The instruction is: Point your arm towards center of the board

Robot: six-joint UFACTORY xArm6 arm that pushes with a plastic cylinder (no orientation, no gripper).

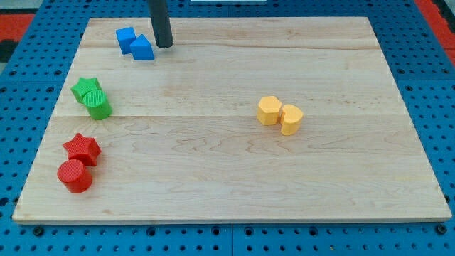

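Observation:
My tip (164, 45) rests on the wooden board (227, 171) near the view's top left, just right of two blue blocks: a blue triangle-like block (143, 48) and a blue cube (126, 38) touching it. The tip stands close beside the blue triangle-like block, far up and left of the board's middle. Two yellow blocks sit right of centre: a yellow hexagon (269, 110) and a yellow heart (291, 119), touching.
At the view's left edge are a green star (85, 88) with a green cylinder (97, 105) against it, and below them a red star (82, 148) with a red cylinder (75, 176). A blue pegboard surface (434, 64) surrounds the board.

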